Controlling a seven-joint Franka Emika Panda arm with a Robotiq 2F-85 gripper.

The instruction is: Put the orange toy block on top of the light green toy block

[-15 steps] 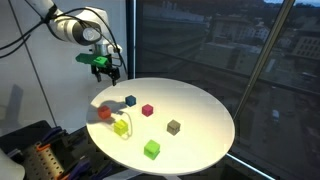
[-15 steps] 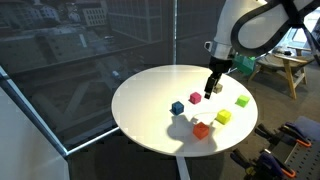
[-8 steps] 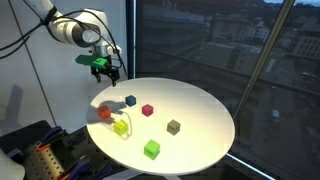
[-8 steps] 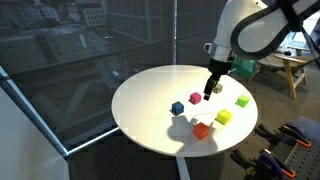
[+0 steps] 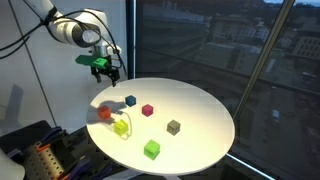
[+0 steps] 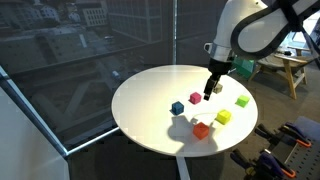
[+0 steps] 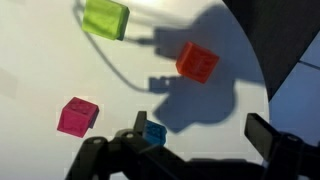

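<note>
From the upper left in an exterior view, the gripper (image 5: 108, 70) hangs over the smooth, round white table (image 5: 205, 112), jaws spread and empty. Below it the orange toy block (image 5: 104, 113) sits near the yellow toy block (image 5: 121, 127). Blue cube (image 5: 131, 101), magenta cube (image 5: 147, 110) and olive cube (image 5: 173, 127) lie scattered rightward, nothing blocking them.

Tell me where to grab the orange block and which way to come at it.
Grip the orange block across two opposite flat sides, coming straight down from above. It sits flat on the table, apart from the yellow block, so both sides look free. The open gripper probably needs turning to square with its faces.
</note>
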